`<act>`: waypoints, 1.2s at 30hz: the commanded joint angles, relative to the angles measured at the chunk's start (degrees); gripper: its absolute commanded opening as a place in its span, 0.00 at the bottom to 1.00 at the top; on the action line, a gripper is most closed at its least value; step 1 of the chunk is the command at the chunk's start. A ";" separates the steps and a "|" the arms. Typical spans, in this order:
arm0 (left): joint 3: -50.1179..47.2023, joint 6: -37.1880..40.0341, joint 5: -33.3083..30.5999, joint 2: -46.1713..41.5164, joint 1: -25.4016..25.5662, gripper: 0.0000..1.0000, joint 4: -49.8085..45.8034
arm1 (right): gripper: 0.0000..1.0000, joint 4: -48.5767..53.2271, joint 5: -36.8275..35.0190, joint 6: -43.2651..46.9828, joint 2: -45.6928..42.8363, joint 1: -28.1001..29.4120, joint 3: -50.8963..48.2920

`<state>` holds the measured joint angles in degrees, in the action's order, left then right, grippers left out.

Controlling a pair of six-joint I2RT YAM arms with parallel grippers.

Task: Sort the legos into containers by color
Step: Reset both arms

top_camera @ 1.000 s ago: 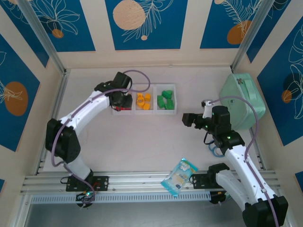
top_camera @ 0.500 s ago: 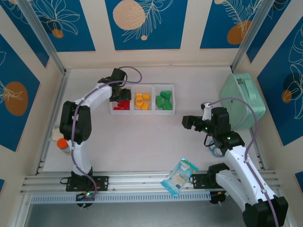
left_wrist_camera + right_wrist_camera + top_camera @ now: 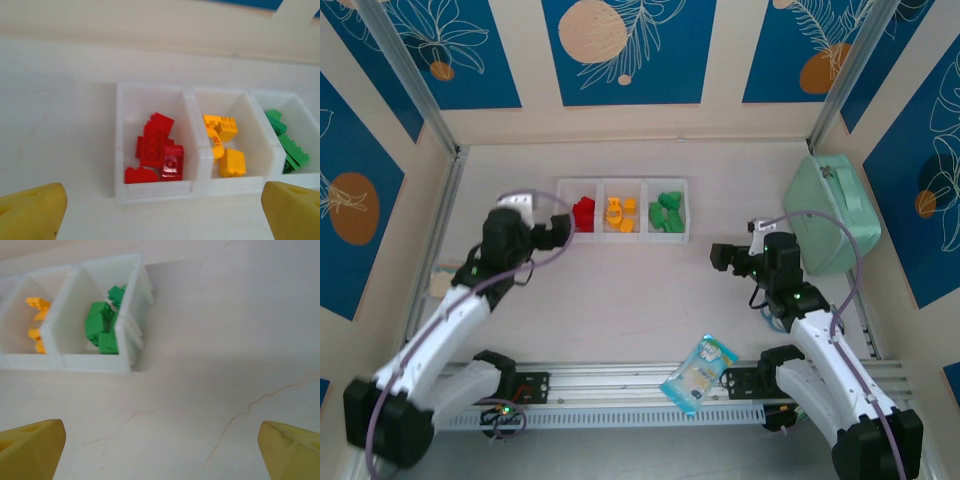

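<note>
The pale, matt table [image 3: 620, 290] carries the mint-green case [image 3: 832, 212], a smooth rounded shell at the right wall. The left gripper [image 3: 161, 210] hovers just short of the containers [image 3: 601, 210]. Its yellow jaws are spread wide with nothing between them. The right gripper [image 3: 160, 449] is equally wide open and empty, over bare table beside the green bin.

The 3 joined bins are thin-walled white plastic, probably light enough to slide if nudged. A crinkly blue-white snack packet [image 3: 699, 372] lies near the front rail.

The legos sit sorted: red [image 3: 157, 152] in the left bin, yellow-orange [image 3: 222, 145] in the middle, green [image 3: 102, 325] in the right. I see none loose. They look hard, glossy, light and a bit slippery. I'd pinch each across its flat side walls rather than its studs.
</note>
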<state>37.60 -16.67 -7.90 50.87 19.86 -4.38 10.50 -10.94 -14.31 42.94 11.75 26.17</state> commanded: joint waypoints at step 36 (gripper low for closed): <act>-16.76 19.86 3.20 38.46 -14.74 0.99 58.73 | 0.99 -60.51 7.35 9.88 43.58 -11.31 -4.38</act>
<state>15.68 4.58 -10.52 90.72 6.87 61.14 -49.21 -5.58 -0.54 86.48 2.39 19.79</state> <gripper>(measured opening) 0.990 0.990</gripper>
